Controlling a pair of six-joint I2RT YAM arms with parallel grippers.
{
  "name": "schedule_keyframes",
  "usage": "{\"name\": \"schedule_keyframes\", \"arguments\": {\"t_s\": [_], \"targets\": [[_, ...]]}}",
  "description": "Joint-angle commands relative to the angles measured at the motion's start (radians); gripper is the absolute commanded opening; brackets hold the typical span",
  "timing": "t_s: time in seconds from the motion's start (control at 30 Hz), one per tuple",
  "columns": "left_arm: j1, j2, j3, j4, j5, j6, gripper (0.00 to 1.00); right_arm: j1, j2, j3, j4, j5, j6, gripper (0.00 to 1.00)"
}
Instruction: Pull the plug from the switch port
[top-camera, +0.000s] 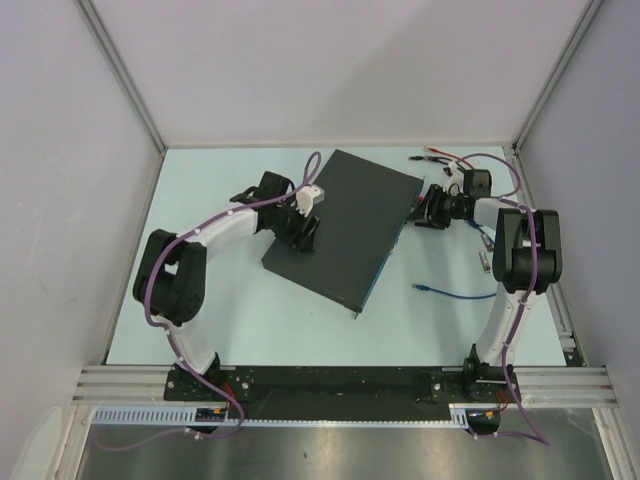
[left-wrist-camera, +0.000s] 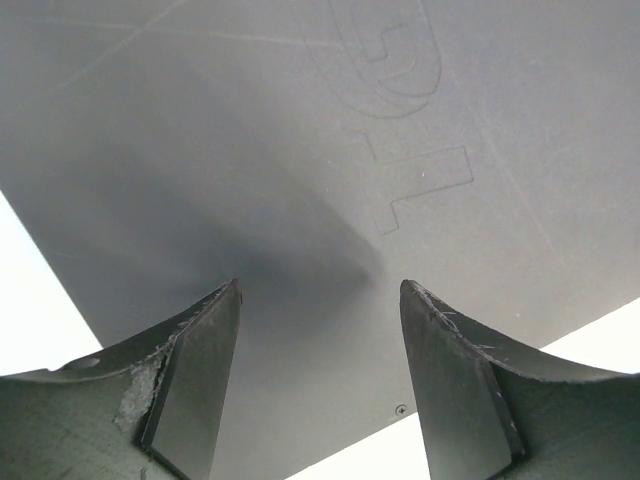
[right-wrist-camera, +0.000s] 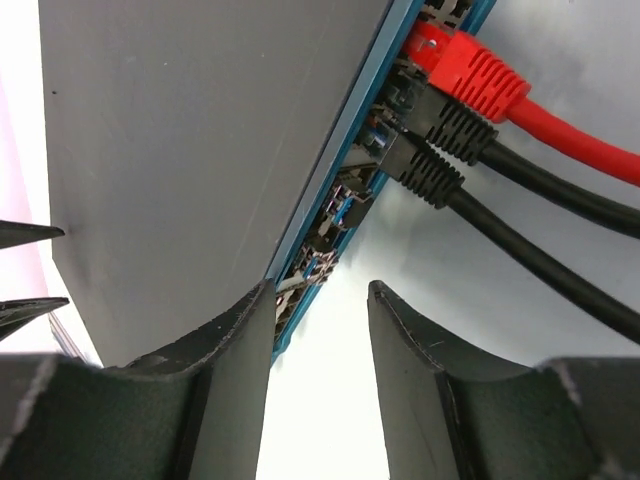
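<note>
Switch (top-camera: 340, 228) is lying flat and skewed, mid-table toward the far edge. L gripper (left-wrist-camera: 320, 290) is sitting over its top panel, jaws apart, gripping nothing. R gripper (right-wrist-camera: 320, 288) is facing the bluish port edge (right-wrist-camera: 345, 160), jaws apart, nothing between them. Red plug (right-wrist-camera: 462, 62) and two black plugs (right-wrist-camera: 450, 125) are sitting in ports beyond the R fingertips. Blue cable (top-camera: 450, 292) is lying loose nr the right edge.

From above the right gripper (top-camera: 428, 212) hides the ports (right-wrist-camera: 335, 210) of the switch (top-camera: 340, 225) — loose bits (top-camera: 432, 153) near the bench's (top-camera: 240, 320) far right corner (red and dark) are too small to name.
</note>
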Motion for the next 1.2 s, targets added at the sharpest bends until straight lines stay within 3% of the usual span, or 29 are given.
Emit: {"name": "schedule_keyframes", "arguments": {"t_s": [0.0,0.43,0.53,0.67,0.8,0.87,1.03,1.13,1.17], "targets": [[-0.007,-0.037,-0.018,0.008,-0.008,0.019,0.70,-0.004,0.030,0.002,0.051,-0.010,0.021,0.46],[-0.021,-0.009,0.017,-0.004,-0.020,0.036,0.70,-0.008,0.065,0.003,0.077,0.011,0.054,0.45],[-0.024,-0.005,0.020,-0.004,-0.017,0.036,0.70,-0.002,0.060,0.003,0.051,0.098,0.077,0.43],[-0.025,0.000,0.020,-0.004,-0.008,0.028,0.70,0.012,0.048,0.001,-0.093,0.392,0.146,0.43],[-0.025,0.011,0.029,0.004,0.006,0.016,0.70,-0.042,0.002,-0.033,-0.202,0.565,0.236,0.27],[-0.025,0.015,0.034,0.007,0.007,0.016,0.70,-0.065,-0.050,-0.057,-0.263,0.612,0.227,0.24],[-0.025,0.022,0.043,0.033,0.021,-0.001,0.70,-0.155,-0.159,-0.126,-0.333,0.599,0.138,0.23],[-0.025,0.023,0.048,0.048,0.029,-0.007,0.70,-0.157,-0.199,-0.154,-0.244,0.429,0.069,0.27],[-0.025,0.025,0.051,0.050,0.030,-0.010,0.70,-0.149,-0.197,-0.154,-0.213,0.287,0.007,0.30]]}}
